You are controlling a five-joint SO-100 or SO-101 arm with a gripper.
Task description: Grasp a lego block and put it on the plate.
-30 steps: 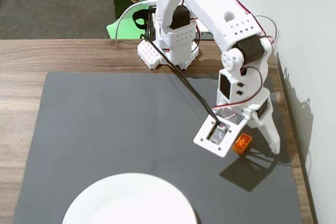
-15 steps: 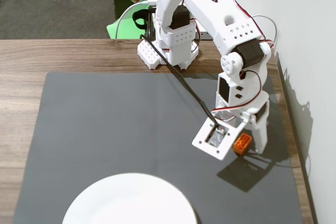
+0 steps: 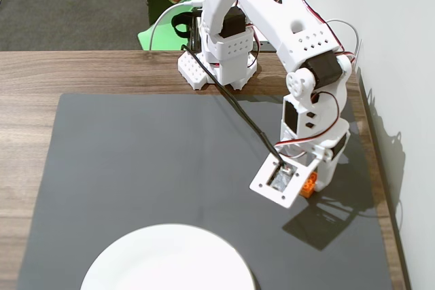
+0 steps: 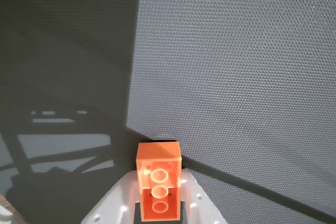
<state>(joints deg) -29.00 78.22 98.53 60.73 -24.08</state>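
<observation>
Claw point(image 4: 159, 203) clamps the lego block point(image 4: 158, 184) near the mat's point(image 3: 149, 168) right edge; open mat separates it from the plate point(image 3: 170, 259), unseen in wrist view.

The brick point(image 4: 158, 184) is orange plastic, smooth and faintly glossy, with moulded round studs. The pincer point(image 4: 157, 203) fingers point(image 4: 110, 203) are white plastic with a soft sheen. The mat point(image 4: 236, 66) is dark grey and matt, with a fine dotted weave-like texture. The worktop point(image 3: 81, 73) is brown wood grain with a satin look. The plate point(image 3: 170, 263) is plain white, smooth and unmarked.
</observation>
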